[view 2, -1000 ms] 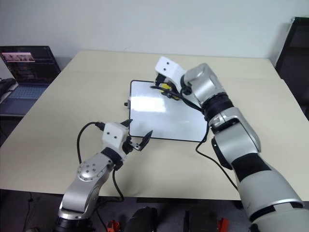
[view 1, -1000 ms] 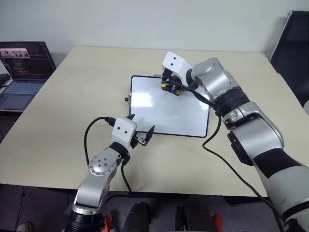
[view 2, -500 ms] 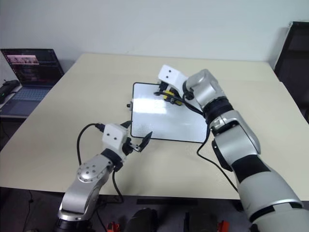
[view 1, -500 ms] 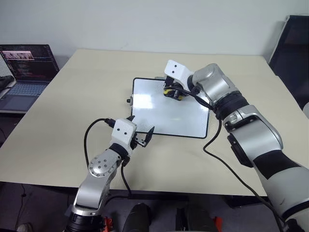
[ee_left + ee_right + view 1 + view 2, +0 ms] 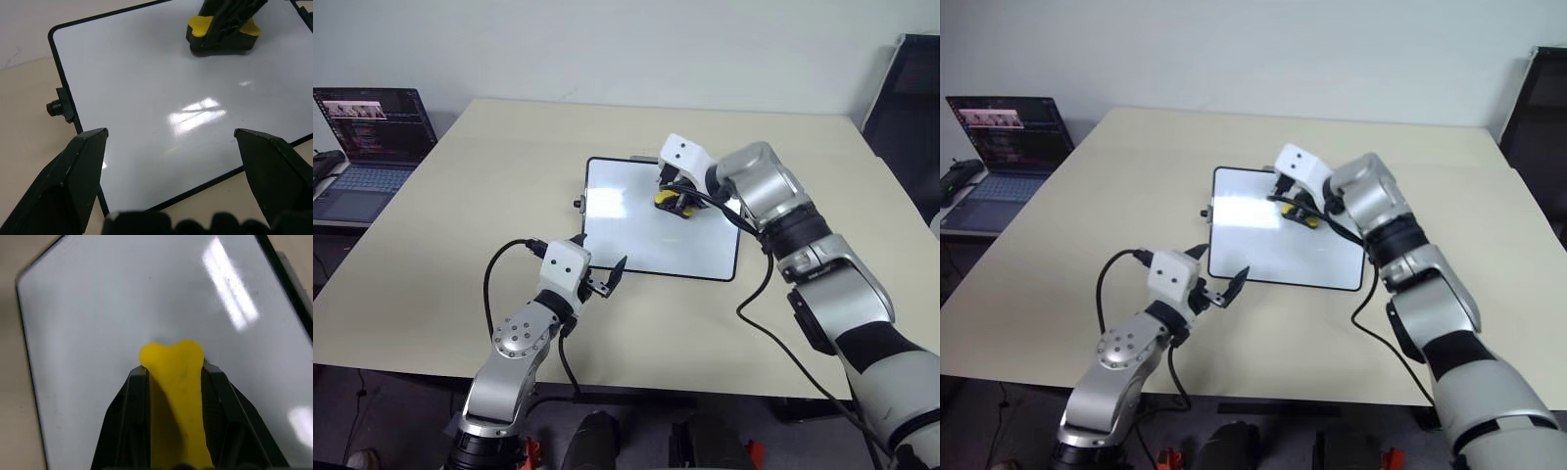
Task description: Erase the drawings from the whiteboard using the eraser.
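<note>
The whiteboard (image 5: 646,240) lies flat in the middle of the table, a glossy white board with a thin black frame. The drawings are out of view; the surface I see is plain white with glare. My right gripper (image 5: 672,196) is shut on the eraser (image 5: 668,202), a yellow block with a black underside, which rests on the far half of the board. The right wrist view shows the eraser (image 5: 171,357) clamped between both black fingers. My left gripper (image 5: 600,251) hovers open at the board's near left corner, holding nothing; in its wrist view the board (image 5: 146,98) and the eraser (image 5: 199,25) lie ahead.
An open laptop (image 5: 367,137) sits off the table's left side. A black chair (image 5: 911,88) stands at the back right. A small black knob (image 5: 54,106) sticks out from the board's left edge. Bare tan table (image 5: 460,225) surrounds the board.
My right gripper has slid the eraser across the board from near its far edge toward me and slightly right. The left arm has stayed still. The camera view shifted a little.
</note>
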